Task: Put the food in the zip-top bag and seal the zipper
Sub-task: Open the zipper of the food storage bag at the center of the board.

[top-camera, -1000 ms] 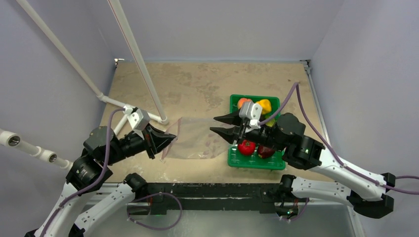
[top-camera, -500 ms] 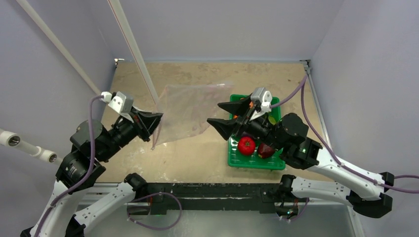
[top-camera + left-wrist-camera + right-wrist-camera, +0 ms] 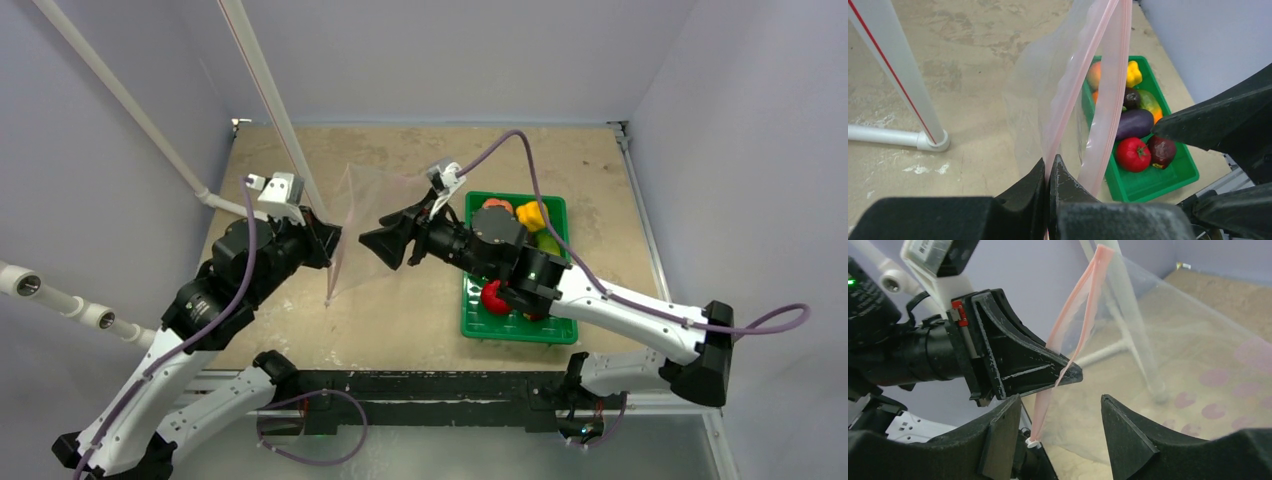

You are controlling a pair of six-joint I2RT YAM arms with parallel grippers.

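Note:
The clear zip-top bag (image 3: 356,205) hangs in the air on edge between the two arms. My left gripper (image 3: 1049,162) is shut on one lip of its pinkish zipper (image 3: 1108,95), and the mouth gapes beside it. My right gripper (image 3: 1060,399) stands open, facing the left gripper (image 3: 1068,372) from close by, with the zipper (image 3: 1075,305) and its white slider (image 3: 1033,442) just inside its left finger and nothing held. The food stays in the green tray (image 3: 515,331): a red tomato (image 3: 1133,154), a purple eggplant (image 3: 1134,123), a yellow pepper (image 3: 1133,73) and others.
A white pipe frame (image 3: 290,130) stands on the table's back left, its foot (image 3: 930,142) close behind the bag. Purple walls close in the sandy table on three sides. The right arm stretches across the green tray's left part.
The left gripper turned the bag upright. The right gripper opened wider and swung left from over the tray to face the bag's mouth.

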